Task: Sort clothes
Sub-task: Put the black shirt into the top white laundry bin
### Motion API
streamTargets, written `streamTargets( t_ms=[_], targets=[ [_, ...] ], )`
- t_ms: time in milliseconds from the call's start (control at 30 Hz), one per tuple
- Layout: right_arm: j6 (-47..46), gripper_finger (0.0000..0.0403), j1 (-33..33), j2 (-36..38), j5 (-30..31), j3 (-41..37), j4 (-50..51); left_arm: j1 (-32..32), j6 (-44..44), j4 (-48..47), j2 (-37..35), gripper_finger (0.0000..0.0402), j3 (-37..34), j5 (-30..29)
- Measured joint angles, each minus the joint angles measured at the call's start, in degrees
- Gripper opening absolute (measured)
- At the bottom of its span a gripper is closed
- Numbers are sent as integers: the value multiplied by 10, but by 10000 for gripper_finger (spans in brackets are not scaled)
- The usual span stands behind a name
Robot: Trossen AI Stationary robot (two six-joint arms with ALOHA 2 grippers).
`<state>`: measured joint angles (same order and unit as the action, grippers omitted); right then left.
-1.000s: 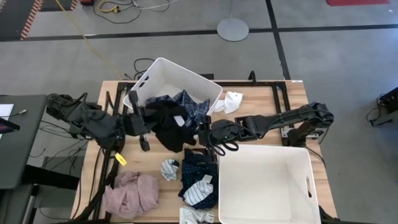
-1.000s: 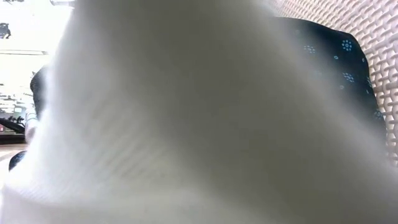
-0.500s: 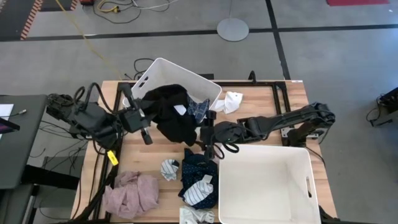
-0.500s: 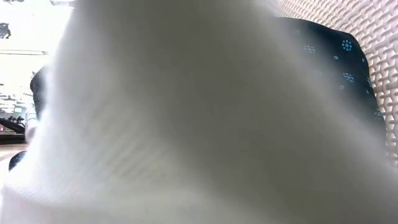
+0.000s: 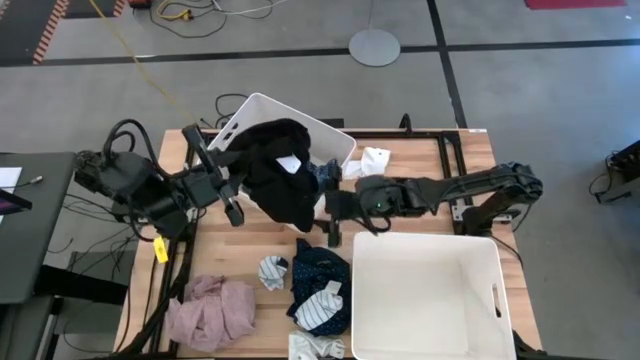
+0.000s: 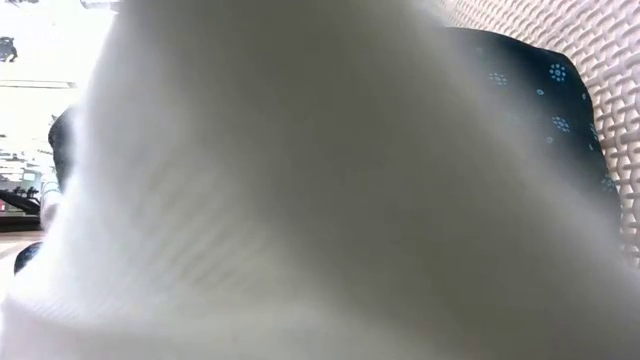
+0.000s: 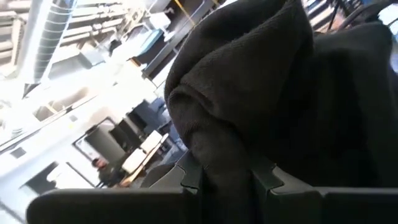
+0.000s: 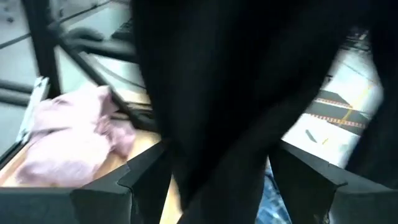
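A black garment (image 5: 277,182) hangs bunched over the far-left white bin (image 5: 325,133), with my left gripper (image 5: 240,186) shut on it at its left side. My right gripper (image 5: 332,215) stands open at the garment's right, and the hanging black cloth (image 8: 217,93) passes between its fingers. A blue plaid shirt (image 5: 322,176) peeks out of the bin beneath it. A pink garment (image 5: 210,312), a navy dotted garment (image 5: 318,272), a striped sock (image 5: 322,306), a small pale sock (image 5: 272,270) and a white sock (image 5: 375,162) lie on the table. My left gripper pinches a thick fold of the black garment (image 7: 222,163) between its two fingers (image 7: 266,179). The fingers come nearly level from the table's left. The cloth rises in a bunch past them and hangs slack over the bin. My right gripper: I cannot tell whether its open fingers (image 8: 144,175) touch the black cloth hanging between them.
A second large white bin (image 5: 430,295) stands at the table's near right. In the low view a white cloth (image 6: 300,200) right at the lens blocks most of the picture, with the navy dotted garment (image 6: 545,85) and a bin wall (image 6: 590,40) behind it.
My left gripper has risen and tipped upward, carrying the black garment up and toward the far edge, so that it now hangs over the far-left bin and covers most of the plaid shirt. My right gripper has risen a little beside the garment and stays open.
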<state>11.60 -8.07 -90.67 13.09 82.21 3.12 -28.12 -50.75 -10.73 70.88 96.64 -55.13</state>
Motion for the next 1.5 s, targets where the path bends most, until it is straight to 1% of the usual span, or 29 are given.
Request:
streamTargets(
  t_ms=[100, 200, 267, 300, 333, 367, 433, 467, 500, 633, 800, 867, 1000, 1100, 1167, 1300, 1400, 1500],
  targets=[
    [-15, 282, 22, 0, -1, 0, -23, 0, 7, 3, 1, 46, 0, 9],
    [-8, 278, 38, -5, -1, 0, -54, 0, 17, 2, 4, 46, 0, 11],
    [8, 257, 43, -12, -4, 0, -73, 0, 17, 2, 5, 46, 0, 11],
    [19, 234, 43, -17, -12, 0, -82, 0, 17, 2, 7, 46, 0, 11],
    [29, 202, 43, -23, -20, 0, -91, 1, 18, 2, 8, 46, 0, 11],
    [38, 162, 42, -26, -30, 0, -94, 1, 17, 2, 8, 46, 0, 11],
    [59, 62, 42, -33, -46, 0, -93, 1, 17, 1, 9, 46, 0, 12],
    [71, 33, 42, -34, -46, 0, -92, 1, 17, 0, 9, 46, 0, 12],
    [73, 22, 42, -34, -39, 0, -92, 1, 17, -1, 8, 46, 0, 12],
    [74, 6, 61, -28, -20, 14, -93, 1, 6, -3, 8, 46, 0, 12],
    [92, 3, 90, -18, -19, 69, -98, 1, 6, -24, 8, 46, 0, 13],
    [95, 3, 105, -18, -35, 93, -87, 2, 11, -45, 8, 46, 0, 12],
    [80, 2, 141, -23, -92, 128, -56, 24, 42, -95, 8, 46, 0, -2],
    [55, 1, 167, -23, -128, 137, -26, 53, 77, -137, 8, 46, 0, -5],
    [41, 1, 181, -23, -136, 137, -10, 78, 101, -170, 8, 46, 0, -4],
    [13, 1, 203, -26, -164, 137, 23, 143, 166, -241, 8, 46, 0, -1],
    [-11, 2, 215, -33, -191, 137, 40, 200, 223, -291, 8, 46, 0, 34],
    [-26, 2, 221, -44, -204, 137, 53, 252, 271, -330, 8, 46, -5, 77]
  ],
)
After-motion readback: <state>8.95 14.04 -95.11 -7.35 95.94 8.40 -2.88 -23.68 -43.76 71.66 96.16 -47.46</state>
